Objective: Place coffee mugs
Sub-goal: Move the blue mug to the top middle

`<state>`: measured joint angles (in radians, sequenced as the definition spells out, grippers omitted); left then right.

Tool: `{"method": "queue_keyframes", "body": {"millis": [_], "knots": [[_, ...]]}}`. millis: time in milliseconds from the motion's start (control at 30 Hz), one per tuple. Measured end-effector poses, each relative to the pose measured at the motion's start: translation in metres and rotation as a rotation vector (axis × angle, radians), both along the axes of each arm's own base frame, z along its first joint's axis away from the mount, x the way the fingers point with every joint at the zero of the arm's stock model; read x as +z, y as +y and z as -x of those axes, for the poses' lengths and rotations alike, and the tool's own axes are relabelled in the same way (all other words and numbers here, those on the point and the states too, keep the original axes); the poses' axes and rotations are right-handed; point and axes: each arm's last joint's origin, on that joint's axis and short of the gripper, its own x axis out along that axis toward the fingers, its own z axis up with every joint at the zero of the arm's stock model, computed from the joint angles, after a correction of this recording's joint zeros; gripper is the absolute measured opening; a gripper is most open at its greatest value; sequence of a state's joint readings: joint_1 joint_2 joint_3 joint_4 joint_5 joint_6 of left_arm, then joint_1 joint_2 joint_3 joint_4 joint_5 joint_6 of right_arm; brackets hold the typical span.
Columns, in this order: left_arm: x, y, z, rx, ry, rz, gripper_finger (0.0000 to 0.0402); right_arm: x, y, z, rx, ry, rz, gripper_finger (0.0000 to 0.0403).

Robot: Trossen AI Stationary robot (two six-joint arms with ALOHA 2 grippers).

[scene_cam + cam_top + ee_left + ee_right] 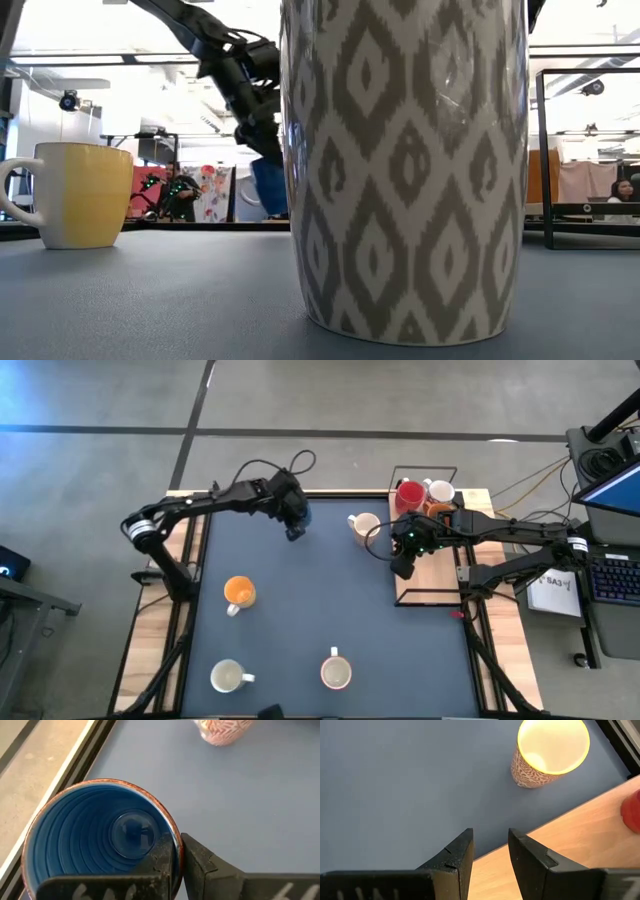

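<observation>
Left gripper (pixel 176 862) pinches the blue mug's (pixel 95 840) rim, beside the patterned cream mug (pixel 364 526). Lower it level onto the mat (pixel 330 600), well apart from that mug. Right gripper (pixel 490 851), empty, fingers spread, waits on the patterned cream mug's other side.

Four cameras on one counter (pixel 330 610): one overhead, one at surface height, one on each wrist.

The high view looks straight down and takes in the whole counter with both arms. The low view sits level with the surface, facing across into the room, so near a grey-and-white patterned mug (pixel 405 170) that it fills most of the picture. The left wrist view looks down past the left pincer (pixel 177 865) into the blue mug (pixel 95 840), very close. The right wrist view looks down past the right pincer (pixel 490 855) at the counter's edge. Both wrist views share a speckled cream mug (pixel 550 752) (also seen from overhead).
</observation>
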<state>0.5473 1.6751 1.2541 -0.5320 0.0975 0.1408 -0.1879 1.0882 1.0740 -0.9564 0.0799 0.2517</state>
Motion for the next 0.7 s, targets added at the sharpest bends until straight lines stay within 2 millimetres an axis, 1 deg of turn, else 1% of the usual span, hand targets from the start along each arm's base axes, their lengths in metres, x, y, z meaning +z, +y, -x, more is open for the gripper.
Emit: {"method": "queue_keyframes", "body": {"millis": [133,367,500,700], "knots": [[-0.006,-0.002,-0.016,-0.053,0.026,-0.009,0.0005,0.0,0.0,0.0,0.001,-0.003,0.001,0.0112],[-0.009,-0.009,-0.043,-0.147,0.035,-0.035,0.0005,0.0,0.0,0.0,-0.001,-0.004,0.001,0.0112],[-0.005,-0.011,-0.052,-0.171,0.025,-0.05,0.0005,0.0,0.0,0.0,0.0,-0.005,0.001,0.0112],[-0.009,-0.016,-0.062,-0.217,0.038,-0.061,0.0007,0.0,0.0,0.0,0.001,-0.004,0.001,0.0112]]}}
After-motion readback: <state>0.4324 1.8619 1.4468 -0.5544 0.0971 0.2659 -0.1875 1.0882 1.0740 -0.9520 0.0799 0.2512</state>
